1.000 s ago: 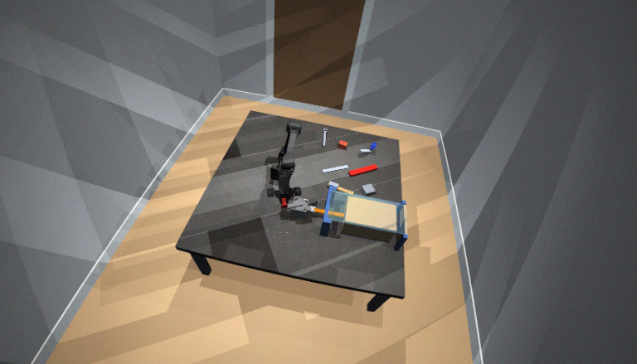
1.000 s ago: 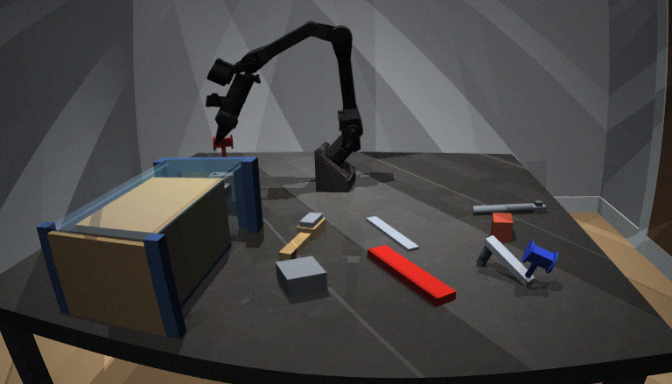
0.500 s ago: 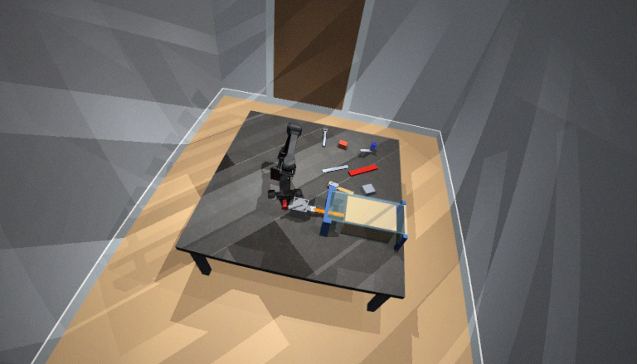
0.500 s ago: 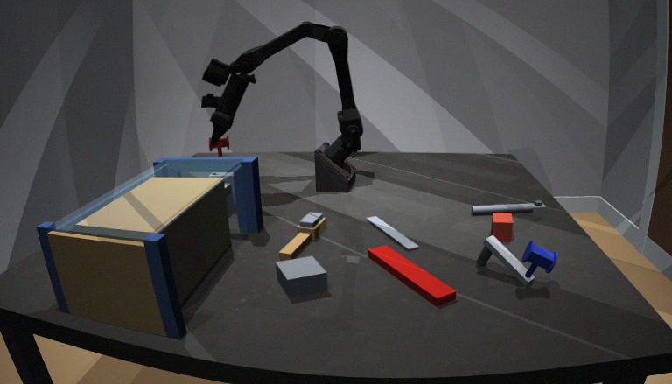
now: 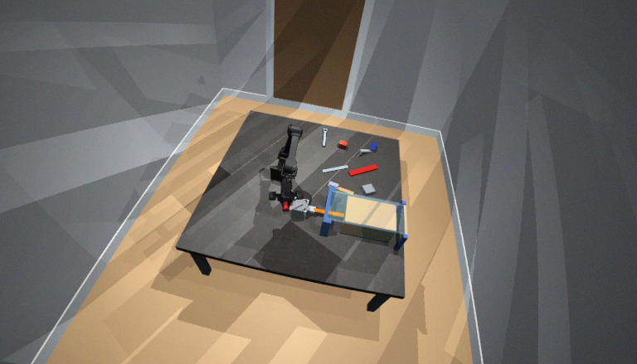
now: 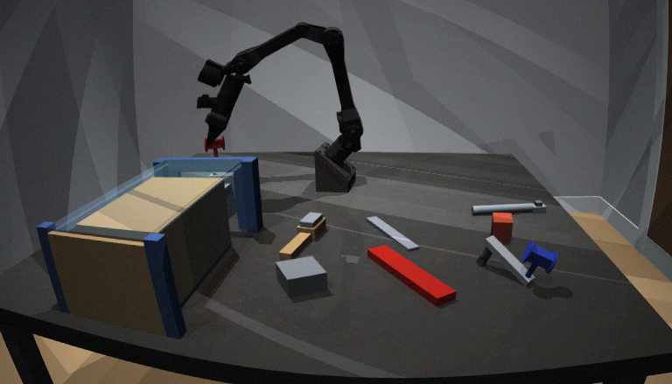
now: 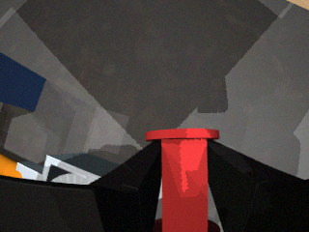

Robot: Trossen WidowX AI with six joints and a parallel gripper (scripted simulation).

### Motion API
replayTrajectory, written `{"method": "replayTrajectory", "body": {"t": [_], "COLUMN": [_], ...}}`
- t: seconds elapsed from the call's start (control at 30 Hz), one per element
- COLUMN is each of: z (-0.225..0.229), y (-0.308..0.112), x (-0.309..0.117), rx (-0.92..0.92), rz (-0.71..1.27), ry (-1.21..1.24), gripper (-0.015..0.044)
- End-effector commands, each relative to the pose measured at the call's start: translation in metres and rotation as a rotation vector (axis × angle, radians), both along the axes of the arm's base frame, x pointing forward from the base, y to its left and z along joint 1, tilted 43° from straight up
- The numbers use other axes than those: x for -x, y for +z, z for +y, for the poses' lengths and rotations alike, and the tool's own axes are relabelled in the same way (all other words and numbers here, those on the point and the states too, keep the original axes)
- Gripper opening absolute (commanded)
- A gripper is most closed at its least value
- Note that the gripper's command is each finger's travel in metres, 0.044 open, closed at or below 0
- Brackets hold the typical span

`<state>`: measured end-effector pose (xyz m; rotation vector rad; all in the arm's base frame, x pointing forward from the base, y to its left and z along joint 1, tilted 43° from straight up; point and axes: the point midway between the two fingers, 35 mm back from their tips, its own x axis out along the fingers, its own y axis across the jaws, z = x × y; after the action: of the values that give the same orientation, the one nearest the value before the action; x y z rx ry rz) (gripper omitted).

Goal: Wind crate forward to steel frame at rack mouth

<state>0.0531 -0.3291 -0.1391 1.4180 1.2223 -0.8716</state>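
My gripper (image 5: 285, 201) (image 6: 212, 141) (image 7: 182, 148) is shut on the red knob (image 5: 285, 206) (image 6: 220, 144) (image 7: 184, 166) of a crank handle. In the top view the crank's pale arm reaches from the knob over the hand winch (image 5: 299, 215) (image 7: 72, 178); its key and the hole are hidden. An orange strap (image 5: 328, 212) (image 7: 7, 166) runs from the winch through the rack mouth to the crate. The pale crate (image 5: 371, 212) (image 6: 163, 194) sits flat in the clear-panelled cubby, its front a short gap behind the blue mouth frame (image 5: 324, 227) (image 6: 248, 197).
Beside the cubby lie a grey block (image 5: 368, 188) (image 6: 301, 276) and a wooden-handled tool (image 6: 296, 245). Farther off are a red bar (image 5: 362, 170) (image 6: 411, 275), a flat grey strip (image 5: 334, 168) (image 6: 392, 233), a wrench-like bar (image 6: 505, 209), an orange-red block (image 6: 501, 228) and a blue-knobbed crank (image 6: 541, 258).
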Motion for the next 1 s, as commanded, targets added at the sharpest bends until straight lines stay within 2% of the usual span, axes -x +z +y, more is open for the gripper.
{"method": "replayTrajectory", "body": {"t": [0.0, 0.97], "z": [0.0, -0.016], "y": [-0.014, -0.021], "x": [-0.018, -0.046], "rx": [-0.01, -0.009], "rz": [-0.025, -0.028], "ry": [0.019, 0.019], "gripper": [0.0, 0.0]}}
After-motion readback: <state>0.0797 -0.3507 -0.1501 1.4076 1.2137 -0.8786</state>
